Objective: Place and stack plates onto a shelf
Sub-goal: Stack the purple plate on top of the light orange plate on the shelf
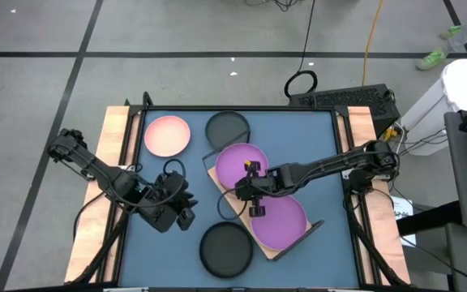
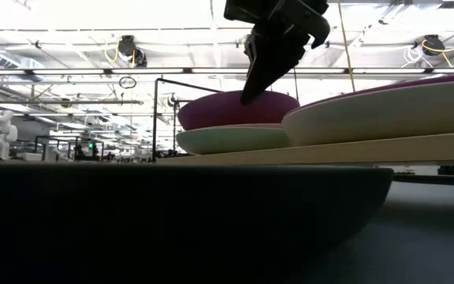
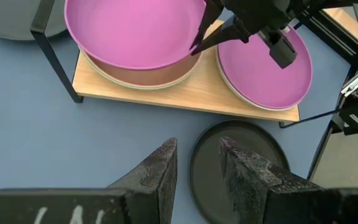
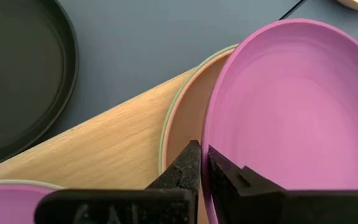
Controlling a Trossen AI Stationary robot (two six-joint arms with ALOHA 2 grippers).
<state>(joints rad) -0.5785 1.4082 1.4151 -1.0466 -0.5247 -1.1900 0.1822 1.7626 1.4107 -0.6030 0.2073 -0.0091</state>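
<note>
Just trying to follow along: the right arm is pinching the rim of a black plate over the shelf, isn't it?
Not quite. The plate in the right gripper is purple, not black; the right wrist view shows its fingers shut on that purple rim, above a pale stack on the shelf. The rest is right. Black plates lie on the table.

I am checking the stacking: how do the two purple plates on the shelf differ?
The far purple plate is tilted, its rim pinched by the right gripper; the near purple plate lies flat, ungripped. The far one sits on a pink plate over a green one; the near one on one pale plate. Both share colour and size.
</note>
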